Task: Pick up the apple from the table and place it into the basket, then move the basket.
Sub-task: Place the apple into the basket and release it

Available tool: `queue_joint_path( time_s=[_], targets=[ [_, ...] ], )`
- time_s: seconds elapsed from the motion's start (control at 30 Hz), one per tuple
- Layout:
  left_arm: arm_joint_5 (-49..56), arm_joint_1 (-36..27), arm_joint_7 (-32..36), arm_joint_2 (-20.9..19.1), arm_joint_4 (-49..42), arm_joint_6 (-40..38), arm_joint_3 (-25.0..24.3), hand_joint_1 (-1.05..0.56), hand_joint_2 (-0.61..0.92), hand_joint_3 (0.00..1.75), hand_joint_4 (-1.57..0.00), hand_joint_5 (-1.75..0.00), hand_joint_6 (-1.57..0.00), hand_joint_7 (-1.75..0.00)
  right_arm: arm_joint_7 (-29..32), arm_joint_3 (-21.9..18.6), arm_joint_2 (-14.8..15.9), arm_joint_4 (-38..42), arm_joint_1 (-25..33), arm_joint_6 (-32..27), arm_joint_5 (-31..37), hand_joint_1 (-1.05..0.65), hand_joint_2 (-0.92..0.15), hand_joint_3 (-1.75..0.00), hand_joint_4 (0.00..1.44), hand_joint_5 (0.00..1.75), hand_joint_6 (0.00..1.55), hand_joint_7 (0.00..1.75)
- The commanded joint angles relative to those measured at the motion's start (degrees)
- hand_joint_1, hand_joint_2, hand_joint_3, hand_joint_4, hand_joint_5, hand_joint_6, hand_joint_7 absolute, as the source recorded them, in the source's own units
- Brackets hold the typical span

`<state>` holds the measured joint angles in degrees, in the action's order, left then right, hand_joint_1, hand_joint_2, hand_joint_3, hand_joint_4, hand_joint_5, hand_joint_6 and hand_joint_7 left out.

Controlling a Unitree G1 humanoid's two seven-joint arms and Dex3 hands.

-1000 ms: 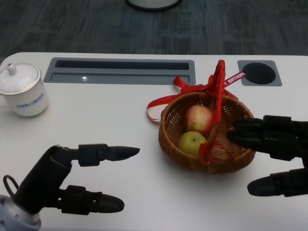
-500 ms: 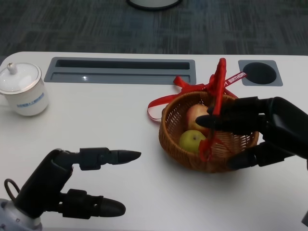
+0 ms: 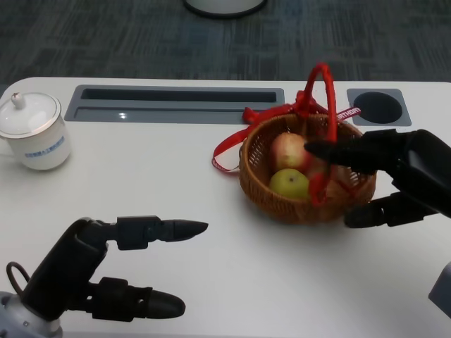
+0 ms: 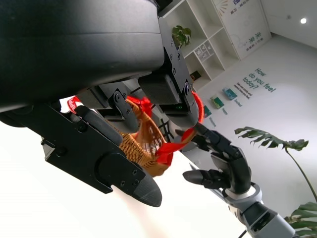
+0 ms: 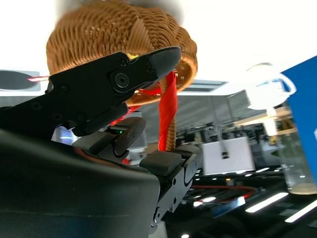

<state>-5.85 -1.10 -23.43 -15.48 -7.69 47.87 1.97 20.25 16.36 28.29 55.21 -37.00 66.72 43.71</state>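
The right wrist view shows the wicker basket (image 5: 121,44) from outside, its contents hidden; the head view reveals a red apple (image 3: 291,151) and a green apple (image 3: 289,183) inside. The right hand (image 3: 394,176) is open at the basket's red handle toward the worktop's (image 3: 155,176) right edge. The left hand (image 3: 99,267) rests open near the front-left corner.

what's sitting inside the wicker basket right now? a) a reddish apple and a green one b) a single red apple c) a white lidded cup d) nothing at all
a: the head view shows a reddish apple and a green apple side by side inside the basket, while the white lidded cup stands far off on the table.
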Motion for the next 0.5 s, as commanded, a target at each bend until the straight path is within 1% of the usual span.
queue_joint_path(
  time_s=[0.03,0.17,0.33,0.5],
  targets=[
    [-1.4,-0.7,-0.8,-0.9,0.4,0.7,-0.2,-0.41,0.67,0.0,-0.94,0.0,-0.86,0.0,0.1,3.4,2.2,2.9,2.1,-3.6,3.0,-0.64,-0.74,0.0,0.72,0.0,0.63,0.0],
    [-1.8,-1.3,-1.1,-1.2,0.9,0.5,-0.3,-0.42,0.67,0.0,-0.94,0.0,-0.86,0.0,2.0,5.4,2.9,2.9,2.8,-3.0,2.4,-0.63,-0.74,0.0,0.72,0.0,0.64,0.0],
    [-1.8,-1.3,-1.3,-1.5,1.2,0.3,-0.3,-0.43,0.68,0.0,-0.95,0.0,-0.86,0.0,2.3,7.2,3.5,2.4,3.5,-3.0,1.7,-0.66,-0.76,-0.01,0.72,0.0,0.64,0.0],
    [-1.2,-1.3,-1.0,-1.7,1.4,0.2,-0.3,-0.44,0.68,0.0,-0.95,-0.01,-0.87,0.0,3.2,9.2,3.4,4.6,1.9,-4.3,2.4,-0.66,-0.76,0.0,0.72,0.0,0.64,0.01]
  ],
)
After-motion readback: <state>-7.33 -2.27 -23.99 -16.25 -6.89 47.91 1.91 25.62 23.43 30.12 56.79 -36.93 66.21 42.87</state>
